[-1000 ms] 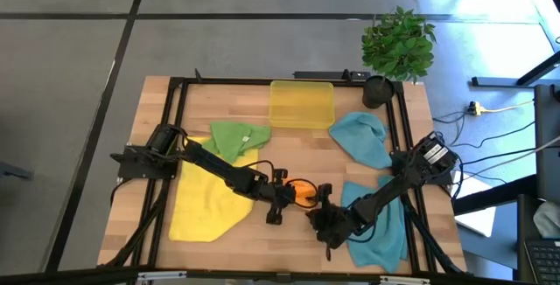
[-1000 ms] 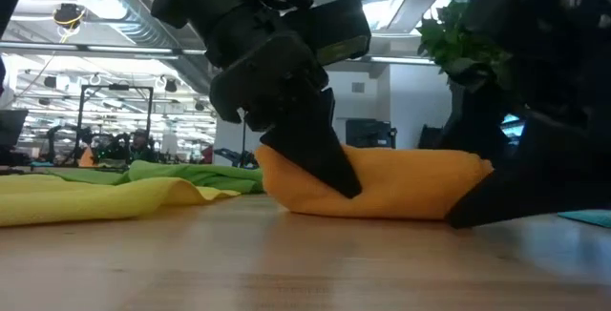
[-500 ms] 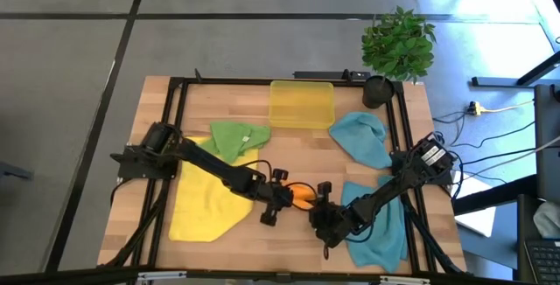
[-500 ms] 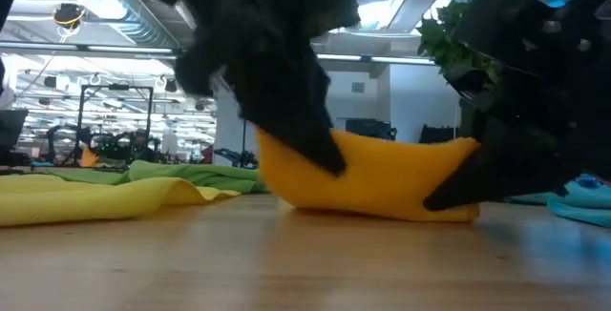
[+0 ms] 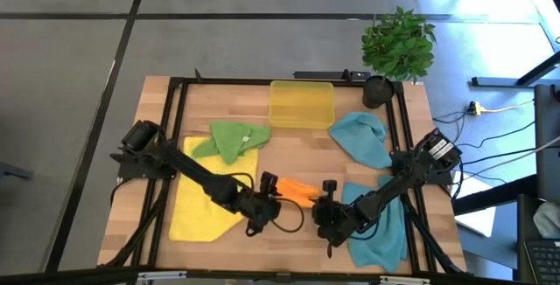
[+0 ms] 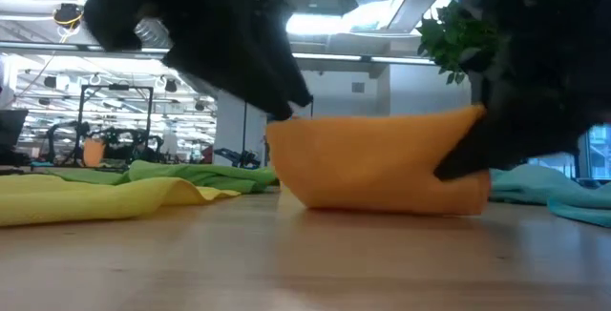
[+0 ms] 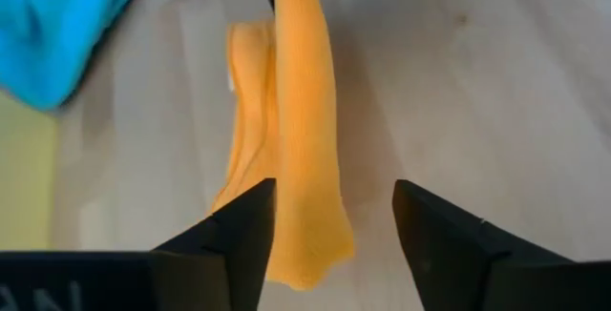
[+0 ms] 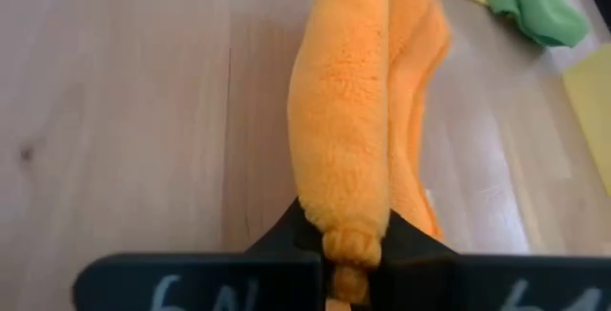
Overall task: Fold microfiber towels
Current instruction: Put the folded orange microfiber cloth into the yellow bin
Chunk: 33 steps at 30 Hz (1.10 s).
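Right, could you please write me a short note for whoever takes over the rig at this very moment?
Left gripper: open, fingers straddling one end of the orange towel.
Right gripper: shut on the orange towel's other end, holding it just off the table.
Yellow towel and green towel lie loose on the left, and two teal towels on the right.
Done: the orange towel is doubled lengthwise.
Left: finish the orange towel, then fold the other four.

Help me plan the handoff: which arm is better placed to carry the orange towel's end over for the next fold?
Right, probably. The right gripper is pinched shut on the orange towel, while the left gripper is open around its other end.
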Each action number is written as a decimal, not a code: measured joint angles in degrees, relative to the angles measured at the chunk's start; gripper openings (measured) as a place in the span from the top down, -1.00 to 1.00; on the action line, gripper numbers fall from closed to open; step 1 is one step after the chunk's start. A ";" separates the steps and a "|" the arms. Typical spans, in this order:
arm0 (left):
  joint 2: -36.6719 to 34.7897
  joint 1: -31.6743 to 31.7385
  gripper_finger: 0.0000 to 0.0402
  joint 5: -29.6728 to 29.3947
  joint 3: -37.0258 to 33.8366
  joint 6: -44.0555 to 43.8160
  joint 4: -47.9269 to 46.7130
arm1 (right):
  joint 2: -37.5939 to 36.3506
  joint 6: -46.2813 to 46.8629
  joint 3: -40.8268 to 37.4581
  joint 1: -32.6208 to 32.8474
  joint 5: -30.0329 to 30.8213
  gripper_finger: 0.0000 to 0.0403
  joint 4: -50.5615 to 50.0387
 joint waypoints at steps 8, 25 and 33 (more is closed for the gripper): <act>-0.06 -1.32 -0.15 -6.28 -0.14 0.04 0.66 | -5.49 0.12 0.00 -3.06 -1.30 0.94 -2.96; -5.33 -4.74 -0.11 -18.31 -0.14 -4.59 -3.45 | -25.79 -21.14 0.02 -26.73 -4.39 0.94 -6.61; -5.33 -4.70 -0.11 -18.79 -0.14 -5.42 -3.96 | -26.69 -25.16 0.02 -42.65 -21.50 0.94 -1.60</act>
